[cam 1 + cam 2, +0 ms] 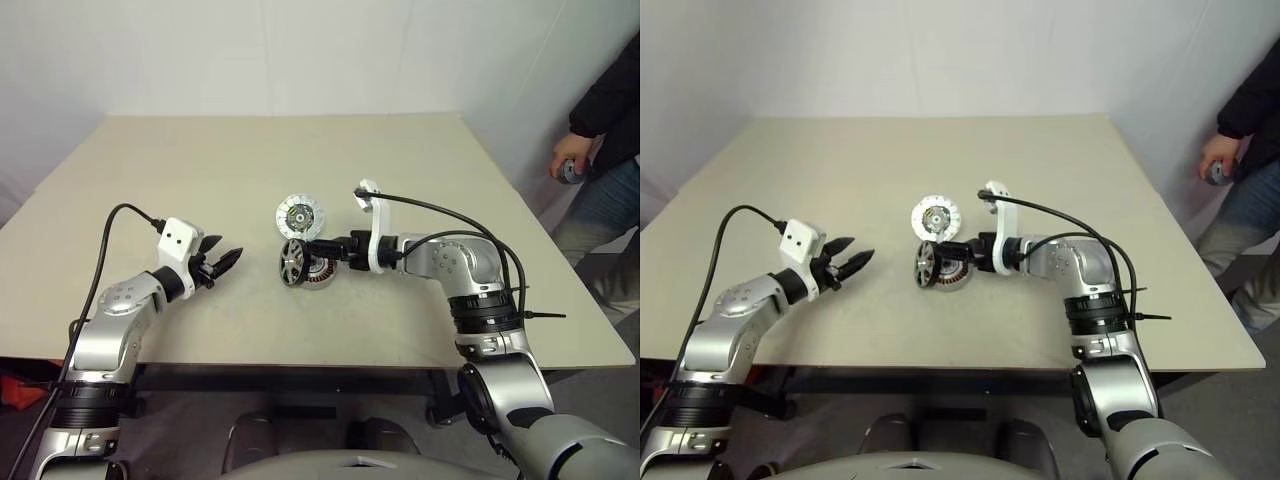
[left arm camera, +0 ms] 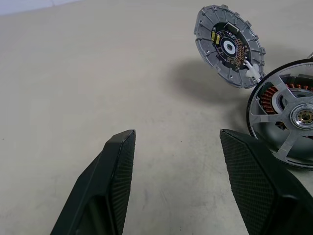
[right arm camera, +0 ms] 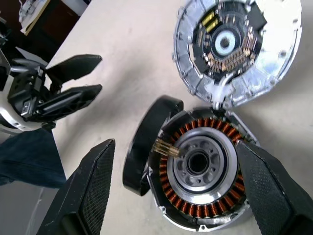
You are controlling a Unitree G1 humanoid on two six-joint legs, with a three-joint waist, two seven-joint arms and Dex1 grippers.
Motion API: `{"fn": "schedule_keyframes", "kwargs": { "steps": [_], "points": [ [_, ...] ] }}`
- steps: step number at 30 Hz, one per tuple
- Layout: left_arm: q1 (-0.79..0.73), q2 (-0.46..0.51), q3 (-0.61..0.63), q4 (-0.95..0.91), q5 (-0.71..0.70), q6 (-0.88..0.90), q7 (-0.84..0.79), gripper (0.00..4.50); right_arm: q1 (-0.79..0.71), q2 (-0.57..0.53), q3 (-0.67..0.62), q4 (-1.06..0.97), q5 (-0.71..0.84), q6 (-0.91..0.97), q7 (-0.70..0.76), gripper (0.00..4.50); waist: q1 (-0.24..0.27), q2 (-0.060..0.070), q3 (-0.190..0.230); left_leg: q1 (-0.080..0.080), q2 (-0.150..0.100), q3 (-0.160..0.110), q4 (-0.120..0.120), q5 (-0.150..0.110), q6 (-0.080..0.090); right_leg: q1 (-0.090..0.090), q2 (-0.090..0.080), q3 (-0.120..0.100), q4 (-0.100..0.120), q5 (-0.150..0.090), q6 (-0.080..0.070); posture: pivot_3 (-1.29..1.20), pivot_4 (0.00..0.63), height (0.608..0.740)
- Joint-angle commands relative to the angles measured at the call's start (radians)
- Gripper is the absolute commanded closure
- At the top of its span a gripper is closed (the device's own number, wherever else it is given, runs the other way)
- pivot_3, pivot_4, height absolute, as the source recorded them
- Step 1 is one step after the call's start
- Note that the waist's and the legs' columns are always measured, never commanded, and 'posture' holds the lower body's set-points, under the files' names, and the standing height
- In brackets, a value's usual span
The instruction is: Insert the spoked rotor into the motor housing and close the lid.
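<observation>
Both grippers sit at mid-height in the left eye view. Left gripper (image 1: 222,260), left of centre, two black fingers parted, grasping nothing, hovering over the beige table (image 1: 200,170). Right gripper (image 1: 322,250), centre, fingers spread wide around the round dark motor housing (image 1: 318,270); contact cannot be told. One black ring-shaped spoked rotor (image 1: 292,262) stands on edge, leaning against the housing's left side. One silvery-white round lid (image 1: 300,216) lies open just above, joined to the housing rim. A person (image 1: 605,150) stands at the right edge, cut off by the frame, one hand holding a small object too small to make out.

Left wrist view: two fingertips (image 2: 120,171) apart, empty table between. Lid (image 2: 229,45) upper right, circuit side showing. Rotor (image 2: 288,117) at right edge, cut off; grey spokes hide part of the copper windings behind.

Right wrist view: fingers (image 3: 93,186) flank the housing (image 3: 200,166), windings and silver hub exposed. Rotor (image 3: 146,142) tilted at its left rim, not seated. Left gripper (image 3: 68,88) at upper left.
</observation>
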Motion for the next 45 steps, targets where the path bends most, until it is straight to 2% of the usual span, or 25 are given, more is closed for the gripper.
{"fn": "schedule_keyframes", "kwargs": {
  "steps": [1, 15, 33, 36, 38, 45],
  "points": [
    [-0.017, 0.006, 0.013, -0.018, 0.002, -0.018, 0.002, 1.61, -0.033, 0.002, -0.03, -0.066, 0.023, 0.013, -0.011, 0.05, 0.0, 0.0, 0.0, 0.0, 0.0, 0.0, 0.0, 0.0, 0.0, 0.0, 0.0, 0.0, 0.0, 0.0, 0.0, 0.0, 0.0, 0.74],
    [0.0, 0.008, 0.016, -0.035, 0.001, -0.014, 0.003, 1.61, -0.019, 0.032, 0.012, -0.188, 0.021, 0.116, -0.064, 0.05, 0.0, 0.0, 0.0, 0.0, 0.0, 0.0, 0.0, 0.0, 0.0, 0.0, 0.0, 0.0, 0.0, 0.0, 0.0, 0.0, 0.0, 0.74],
    [0.037, 0.018, 0.035, -0.075, -0.008, 0.003, 0.017, 1.61, -0.027, 0.079, 0.064, -0.124, -0.04, 0.115, -0.1, 0.05, 0.0, 0.0, 0.0, 0.0, 0.0, 0.0, 0.0, 0.0, 0.0, 0.0, 0.0, 0.0, 0.0, 0.0, 0.0, 0.0, 0.0, 0.74],
    [0.04, 0.018, 0.037, -0.076, -0.005, 0.002, 0.02, 1.61, -0.028, 0.087, 0.054, -0.117, -0.044, 0.123, -0.111, 0.67, -0.001, 0.0, 0.0, 0.0, 0.0, 0.0, 0.0, 0.0, 0.0, 0.0, 0.0, 0.0, 0.0, 0.0, 0.0, 0.0, 0.0, 0.74],
    [0.041, 0.018, 0.036, -0.076, -0.005, 0.001, 0.022, 1.61, -0.029, 0.088, 0.053, -0.115, -0.043, 0.124, -0.113, 1.28, -0.001, 0.0, 0.0, 0.0, 0.0, 0.0, 0.0, 0.0, 0.0, 0.0, 0.0, 0.0, 0.0, 0.0, 0.0, 0.0, 0.0, 0.74],
    [0.034, 0.014, 0.032, -0.068, -0.004, -0.004, 0.024, 1.61, -0.034, 0.083, 0.044, -0.117, -0.039, 0.131, -0.116, 3.88, -0.001, 0.0, 0.0, 0.0, 0.0, 0.0, 0.0, 0.0, 0.0, 0.0, 0.0, 0.0, 0.0, 0.0, 0.0, 0.0, 0.0, 0.74]
  ]
}}
